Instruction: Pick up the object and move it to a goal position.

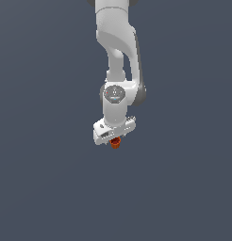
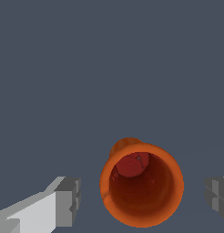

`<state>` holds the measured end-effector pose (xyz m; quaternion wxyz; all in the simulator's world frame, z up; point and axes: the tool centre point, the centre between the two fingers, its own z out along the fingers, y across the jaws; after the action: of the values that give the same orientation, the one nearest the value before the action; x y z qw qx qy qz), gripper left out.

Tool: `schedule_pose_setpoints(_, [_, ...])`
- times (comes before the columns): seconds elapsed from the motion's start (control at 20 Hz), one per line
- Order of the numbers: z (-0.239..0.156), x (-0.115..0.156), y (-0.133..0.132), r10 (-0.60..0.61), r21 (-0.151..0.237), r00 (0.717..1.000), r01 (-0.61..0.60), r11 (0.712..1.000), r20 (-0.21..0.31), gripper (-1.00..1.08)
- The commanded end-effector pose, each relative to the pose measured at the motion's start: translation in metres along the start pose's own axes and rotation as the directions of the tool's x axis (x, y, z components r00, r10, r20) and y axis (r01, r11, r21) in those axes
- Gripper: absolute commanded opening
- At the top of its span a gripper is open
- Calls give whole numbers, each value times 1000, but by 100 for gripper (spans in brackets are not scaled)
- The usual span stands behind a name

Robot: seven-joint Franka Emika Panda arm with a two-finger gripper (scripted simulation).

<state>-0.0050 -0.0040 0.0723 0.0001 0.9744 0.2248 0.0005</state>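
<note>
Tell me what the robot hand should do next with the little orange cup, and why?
Probably squeeze shut. In the wrist view the cup sits between the two fingers, with a gap on each side, so the gripper is open and not holding it yet. Closing would grab it for lifting.

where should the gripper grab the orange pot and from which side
Take the pot by its outer wall just below the rim, coming straight down from above. It stands upright with its hollow facing the wrist camera, and it sits between the two fingers, which stand apart on either side. The round wall gives opposite faces to pinch; closing from here should probably centre it in the gripper.
</note>
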Motion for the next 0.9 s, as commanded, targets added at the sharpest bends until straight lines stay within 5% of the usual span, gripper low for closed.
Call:
schedule_pose_setpoints(0.0, [14, -1, -1, -2, 1, 1000, 2, 1000, 1, 100])
schedule_pose_setpoints(0.4, [34, 0, 0, -3, 1, 1000, 3, 1000, 1, 100])
schedule_pose_setpoints(0.45, [34, 0, 0, -3, 1, 1000, 3, 1000, 1, -100])
schedule_pose_setpoints(0.85, [34, 0, 0, -3, 1, 1000, 3, 1000, 1, -100])
